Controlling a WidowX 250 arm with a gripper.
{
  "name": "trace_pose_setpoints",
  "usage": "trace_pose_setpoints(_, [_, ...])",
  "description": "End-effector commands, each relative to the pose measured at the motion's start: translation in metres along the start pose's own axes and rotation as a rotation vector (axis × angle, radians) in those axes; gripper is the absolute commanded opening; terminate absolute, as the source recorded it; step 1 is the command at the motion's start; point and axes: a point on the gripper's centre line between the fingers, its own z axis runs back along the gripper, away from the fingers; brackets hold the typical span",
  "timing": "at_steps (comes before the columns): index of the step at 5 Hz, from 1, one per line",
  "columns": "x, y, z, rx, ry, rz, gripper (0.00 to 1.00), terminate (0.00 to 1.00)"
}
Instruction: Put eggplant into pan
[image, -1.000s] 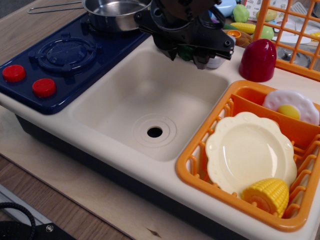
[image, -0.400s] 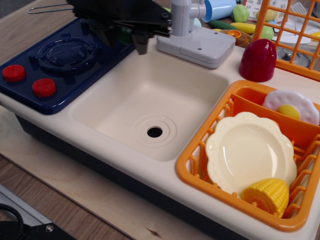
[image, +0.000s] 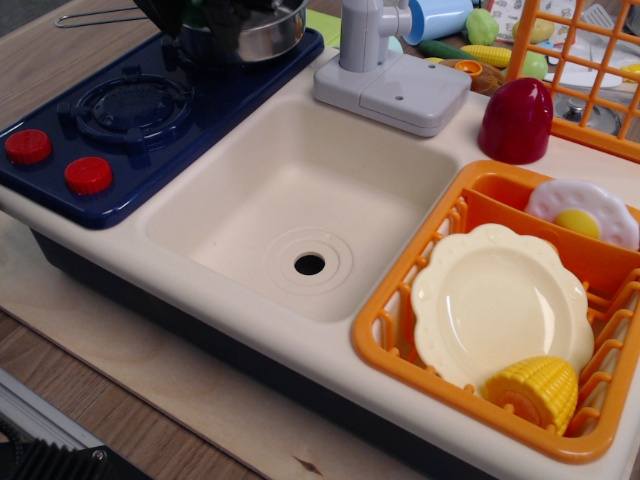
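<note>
Black gripper (image: 215, 12) parts are showing at the top edge, hanging right over the pan (image: 262, 35); most of the gripper is cut off by the frame, so whether its fingers are spread or pinching something cannot be told. A small green patch is peeking out among the black parts, but the eggplant itself cannot be made out. The steel pan is sitting on the back burner of the dark blue stove (image: 140, 120), its thin wire handle (image: 100, 16) reaching left over the wooden table (image: 60, 290). Two red knobs (image: 58, 160) are sitting at the stove's front left. Just right of the stove, the cream sink (image: 300, 200) is lying open with its drain hole near the front, and a grey tap (image: 385, 70) is standing on its back rim. A dark red dome (image: 515, 120) is standing to the right of the tap. An orange rack (image: 400, 330) is holding a cream plate (image: 500, 305), a corn cob (image: 535, 392) and a fried egg (image: 583, 212).
</note>
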Motion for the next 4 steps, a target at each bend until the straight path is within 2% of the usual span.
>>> trace_pose_setpoints(1, [0.036,0.026,-0.005,-0.026,-0.030,-0.040,0.00,0.00])
trace_pose_setpoints(2, [0.045,0.035,-0.021,-0.117,-0.007,-0.042,1.00,0.00])
trace_pose_setpoints(3, [0.045,0.035,-0.021,-0.117,-0.007,-0.042,1.00,0.00])
trace_pose_setpoints(4, [0.045,0.035,-0.021,-0.117,-0.007,-0.042,1.00,1.00])
